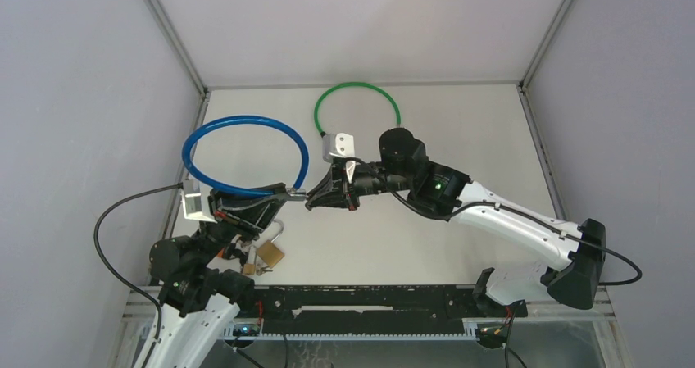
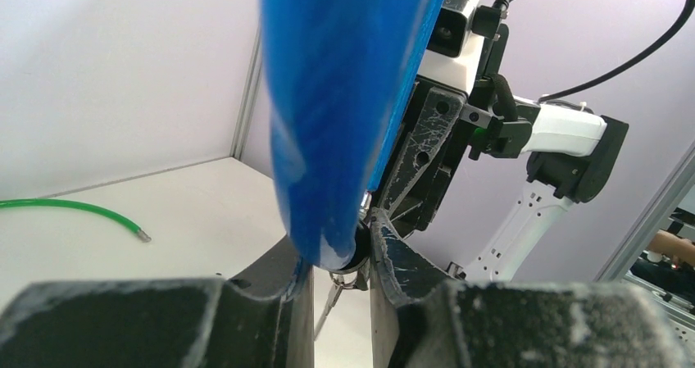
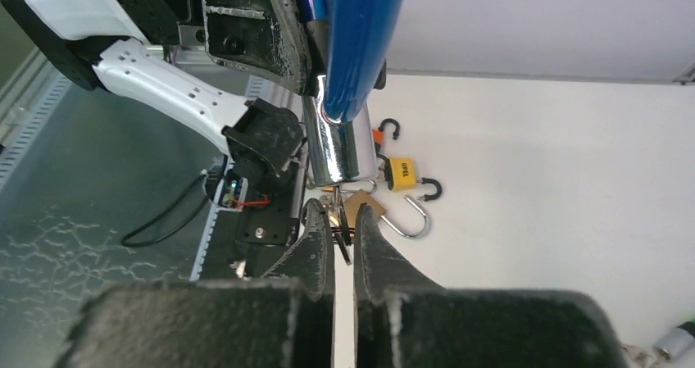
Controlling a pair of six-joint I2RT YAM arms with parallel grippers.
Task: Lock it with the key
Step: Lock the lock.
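Note:
The blue cable lock (image 1: 244, 122) loops over the left side of the table. My left gripper (image 1: 283, 194) is shut on its end, where the blue sleeve (image 2: 344, 97) fills the left wrist view between the fingers (image 2: 410, 261). The lock's chrome cylinder (image 3: 336, 147) points at my right gripper (image 3: 340, 212), which is shut on the key (image 3: 342, 241) right at the cylinder's mouth. In the top view my right gripper (image 1: 313, 198) meets the left one tip to tip. A key ring (image 2: 344, 282) with a key hangs under the lock end.
A green cable lock (image 1: 358, 87) with a silver head (image 1: 338, 145) lies at the back. A brass padlock (image 1: 269, 255) with an open shackle and a small yellow padlock (image 3: 402, 171) lie near the front edge, under the left arm.

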